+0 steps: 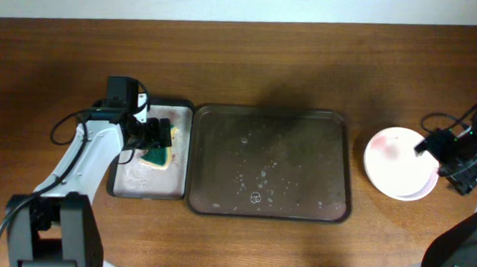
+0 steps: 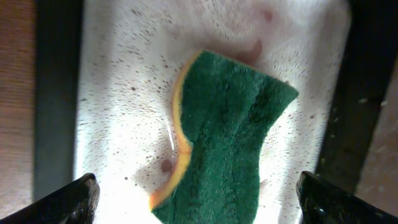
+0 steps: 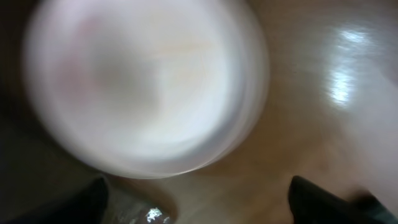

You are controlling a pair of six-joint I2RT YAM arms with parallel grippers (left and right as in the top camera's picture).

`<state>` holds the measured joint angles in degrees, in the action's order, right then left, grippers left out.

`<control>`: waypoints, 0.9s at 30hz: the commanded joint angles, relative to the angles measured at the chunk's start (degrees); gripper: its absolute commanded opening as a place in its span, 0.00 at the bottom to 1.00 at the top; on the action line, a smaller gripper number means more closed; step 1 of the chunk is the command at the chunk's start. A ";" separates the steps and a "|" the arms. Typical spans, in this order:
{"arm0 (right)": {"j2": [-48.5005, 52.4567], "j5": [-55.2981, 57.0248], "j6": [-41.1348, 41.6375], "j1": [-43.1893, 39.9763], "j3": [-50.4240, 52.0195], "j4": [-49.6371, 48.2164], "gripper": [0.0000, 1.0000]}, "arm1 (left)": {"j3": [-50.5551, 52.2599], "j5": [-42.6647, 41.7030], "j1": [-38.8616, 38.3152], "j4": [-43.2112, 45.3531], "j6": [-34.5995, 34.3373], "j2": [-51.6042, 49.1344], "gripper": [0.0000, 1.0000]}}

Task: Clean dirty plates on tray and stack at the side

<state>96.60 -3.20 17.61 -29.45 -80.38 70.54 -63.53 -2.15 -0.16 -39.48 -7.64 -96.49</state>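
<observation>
The plates (image 1: 394,162) lie stacked on the bare wood tabletop right of the tray; the top one is white with a faint pink smear. The stack fills the right wrist view (image 3: 146,87), blurred. The dark brown tray (image 1: 272,119) in the middle holds only water drops and suds. My right gripper (image 1: 454,161) is open and empty just right of the stack, its fingers low in its own view (image 3: 199,202). My left gripper (image 1: 158,137) is open over the black-rimmed tray (image 1: 182,114), its fingers either side of the green-yellow sponge (image 2: 227,140), which lies on the pale, stained surface.
The black-rimmed tray with a pale, stained surface stands left of the brown tray, touching it. The sponge also shows in the overhead view (image 1: 157,156). Bare wood tabletop (image 1: 250,60) lies beyond the tray, and a black cable (image 1: 448,120) runs by the right arm.
</observation>
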 commanded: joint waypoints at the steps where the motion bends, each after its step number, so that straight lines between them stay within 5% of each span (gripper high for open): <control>1: -0.33 -25.64 -19.76 4.92 0.61 -0.74 0.99 | 0.35 -3.23 0.61 -0.07 -2.16 2.45 1.00; 8: -0.33 -13.97 -21.62 18.95 0.61 -0.44 0.99 | -1.03 -5.60 0.85 -4.74 -2.64 2.45 1.00; 12: -0.33 -3.04 -14.01 25.18 0.61 0.92 0.99 | -5.07 -5.62 2.58 -15.58 -3.21 2.45 0.99; 21: -1.92 -3.85 -13.90 28.70 1.07 8.55 0.99 | -7.30 -5.62 5.57 -35.06 -0.79 4.55 1.00; 27: -14.01 -5.95 -13.86 28.70 9.20 2.38 0.99 | -3.02 -5.60 5.53 -33.20 0.92 15.30 1.00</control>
<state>90.89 -8.08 3.18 -1.32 -75.26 75.55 -69.30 -7.16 5.23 -74.19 -8.95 -89.47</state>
